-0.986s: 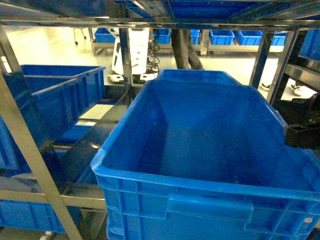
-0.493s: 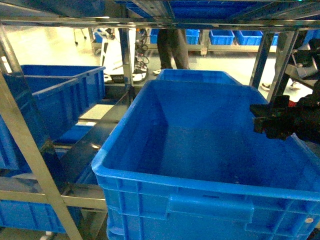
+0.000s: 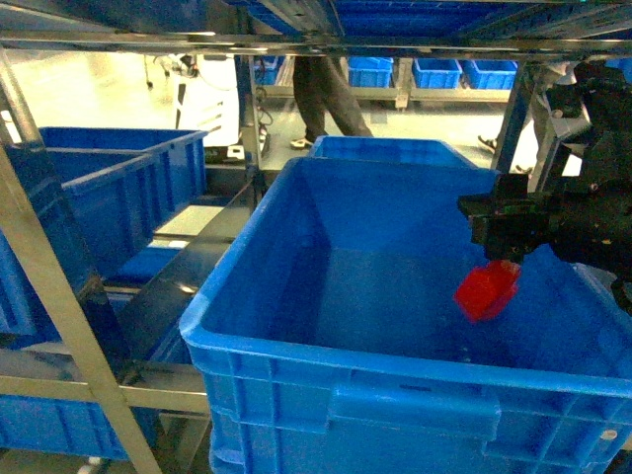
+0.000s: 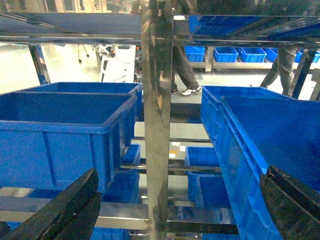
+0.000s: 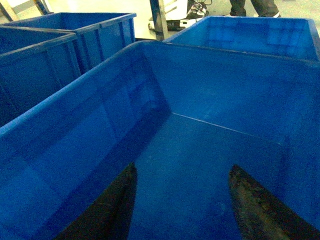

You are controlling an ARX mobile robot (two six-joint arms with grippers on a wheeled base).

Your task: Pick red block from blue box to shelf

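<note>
The red block (image 3: 487, 291) shows as a blurred red shape just under my right gripper (image 3: 497, 259), inside the outline of a big dark blue crate (image 3: 296, 336). Whether it hangs in the air or touches the crate I cannot tell. In the right wrist view my right gripper (image 5: 182, 170) stands open above the crate's bare floor (image 5: 200, 150), with nothing red between its fingers. My left gripper (image 4: 177, 210) is open wide, facing a steel upright (image 4: 157, 125) of the shelf. The crate rests on a tier of that shelf (image 3: 39, 257). The blue box is in view.
More dark blue crates (image 3: 109, 188) sit on the shelf to the left and behind (image 3: 390, 150). A top rail (image 3: 296, 42) crosses overhead. A person (image 3: 326, 94) walks on the floor beyond, near other crates (image 4: 235, 54).
My right arm has swung in from the right edge to above the big crate. The red block, barely seen before, now appears below the gripper.
</note>
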